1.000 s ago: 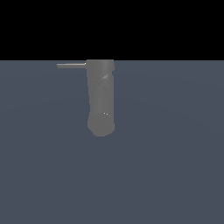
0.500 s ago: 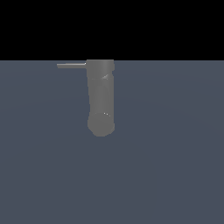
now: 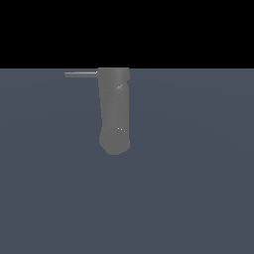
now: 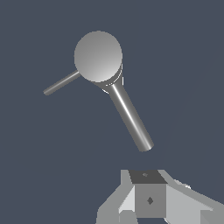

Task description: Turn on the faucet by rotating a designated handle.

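Faucet (image 3: 114, 111) shown on a plain slate-blue floor (image 3: 198, 198) beneath a black backdrop; handle (image 3: 81, 74) projected toward the exterior view's left. Gripper (image 4: 148, 197) seen only partly, nothing visibly held; opening indeterminable

White and grey claw (image 4: 151, 205) partly in the wrist view, holding nothing, finger spread unclear

faucet (image 3: 114, 111): thick matte grey column, rounded end nearest the camera. handle (image 3: 81, 74): thin flat bar, jutting toward exterior view's left, level.
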